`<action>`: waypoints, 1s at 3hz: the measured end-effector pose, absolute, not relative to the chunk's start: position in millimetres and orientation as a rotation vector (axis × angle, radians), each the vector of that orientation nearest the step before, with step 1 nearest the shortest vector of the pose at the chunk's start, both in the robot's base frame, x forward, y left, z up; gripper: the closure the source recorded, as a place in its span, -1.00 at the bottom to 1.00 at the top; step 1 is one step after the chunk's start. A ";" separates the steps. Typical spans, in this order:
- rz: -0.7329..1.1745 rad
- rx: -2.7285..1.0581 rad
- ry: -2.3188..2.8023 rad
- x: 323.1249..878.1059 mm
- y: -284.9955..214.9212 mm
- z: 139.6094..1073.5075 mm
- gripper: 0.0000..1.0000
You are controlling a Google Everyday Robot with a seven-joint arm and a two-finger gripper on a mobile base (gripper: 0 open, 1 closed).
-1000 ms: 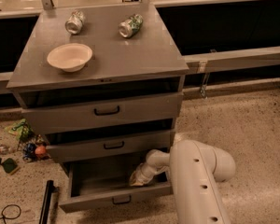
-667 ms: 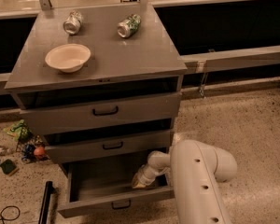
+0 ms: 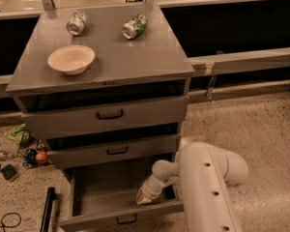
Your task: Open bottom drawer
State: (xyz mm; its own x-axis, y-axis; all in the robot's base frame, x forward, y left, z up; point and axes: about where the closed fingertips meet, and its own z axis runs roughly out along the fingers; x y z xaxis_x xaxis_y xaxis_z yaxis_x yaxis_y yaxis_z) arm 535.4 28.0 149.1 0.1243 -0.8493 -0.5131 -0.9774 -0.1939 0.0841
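Note:
The grey metal cabinet (image 3: 106,66) has three drawers with black loop handles. The bottom drawer (image 3: 121,213) stands pulled out toward me, its inside bare and its handle (image 3: 126,220) at the frame's lower edge. My gripper (image 3: 144,197) hangs at the end of the white arm (image 3: 208,182), reaching down inside the drawer just behind the right part of its front panel. The middle drawer (image 3: 113,151) and the top drawer (image 3: 106,115) are pushed in.
A cream bowl (image 3: 71,59) and two cans, one silver (image 3: 76,23) and one green (image 3: 134,26), lie on the cabinet top. Small litter (image 3: 24,149) lies on the floor at the left. A black post (image 3: 48,209) stands left of the drawer. A rail (image 3: 241,59) runs behind at the right.
The bottom drawer has slid a little further out toward me, with the gripper moving with it behind the front panel. Things on top have not moved.

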 end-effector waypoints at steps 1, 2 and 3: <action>0.689 -2.080 1.774 524.5 28.7 178.0 1.00; 0.646 -1.893 1.749 542.7 26.7 217.1 1.00; 0.636 -1.678 1.714 559.3 14.1 245.7 1.00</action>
State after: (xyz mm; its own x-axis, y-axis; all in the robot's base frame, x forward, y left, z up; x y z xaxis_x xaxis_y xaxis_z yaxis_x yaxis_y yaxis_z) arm 559.3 14.1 245.7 0.0286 -0.6789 -0.7337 -0.9931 0.0641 -0.0980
